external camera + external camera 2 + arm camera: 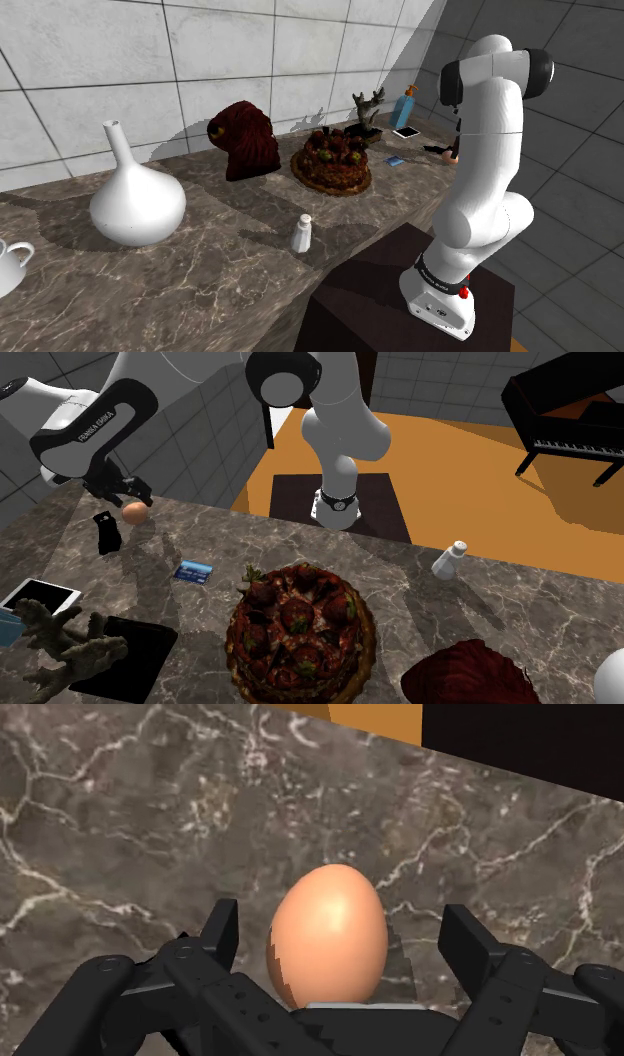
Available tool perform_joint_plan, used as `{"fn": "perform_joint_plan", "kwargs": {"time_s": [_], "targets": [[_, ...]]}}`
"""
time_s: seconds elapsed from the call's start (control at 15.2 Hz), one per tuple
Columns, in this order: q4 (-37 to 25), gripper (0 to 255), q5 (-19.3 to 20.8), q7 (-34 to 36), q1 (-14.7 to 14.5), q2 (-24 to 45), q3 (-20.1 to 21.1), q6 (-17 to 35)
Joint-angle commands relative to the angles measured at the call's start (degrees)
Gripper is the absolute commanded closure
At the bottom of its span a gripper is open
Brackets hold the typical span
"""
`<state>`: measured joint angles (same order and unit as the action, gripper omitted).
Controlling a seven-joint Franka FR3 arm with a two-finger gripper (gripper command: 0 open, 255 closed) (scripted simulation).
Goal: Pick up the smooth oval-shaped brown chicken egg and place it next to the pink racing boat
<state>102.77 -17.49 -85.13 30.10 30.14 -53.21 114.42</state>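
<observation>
Wrist view: the claw holds its two fingers apart, one on each flank of the single brown egg. A gap shows on both sides, so the egg is bracketed, not gripped. The egg rests on the marbled bench, near the bench edge. This straddle looks deliberate: closing from here should press the egg's rounded sides evenly instead of nudging it off line. Second exterior view: take the dark cake as datum. The egg sits well apart from the cake, toward this view's upper left, at the bench edge on the side of the stand, with the claw set low over it. One small black object stands just beside the egg, and one blue card lies between that object and the cake. One white shaker stands off the cake toward this view's upper right. Shoulder view: one dark red furry figure sits just beside the cake, toward this view's left. One white vase stands well apart from the cake on that same side, and one white mug lies farther still. The single arm reaches to the bench end beyond the cake, toward this view's right. Judged status: pre-grasp; closing, lifting and carrying are not yet done.
</observation>
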Motion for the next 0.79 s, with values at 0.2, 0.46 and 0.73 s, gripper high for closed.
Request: {"fn": "perform_joint_plan", "kwargs": {"time_s": [0.2,0.46,0.73], "targets": [[-3.80,0,1.75,1.16,-0.69,-1.75,-1.25,-5.01],[-4.93,0,2.13,1.42,-0.77,-2.12,-1.48,-6.37],[-4.94,0,2.13,1.42,-0.77,-2.11,-1.48,-6.37]]}}
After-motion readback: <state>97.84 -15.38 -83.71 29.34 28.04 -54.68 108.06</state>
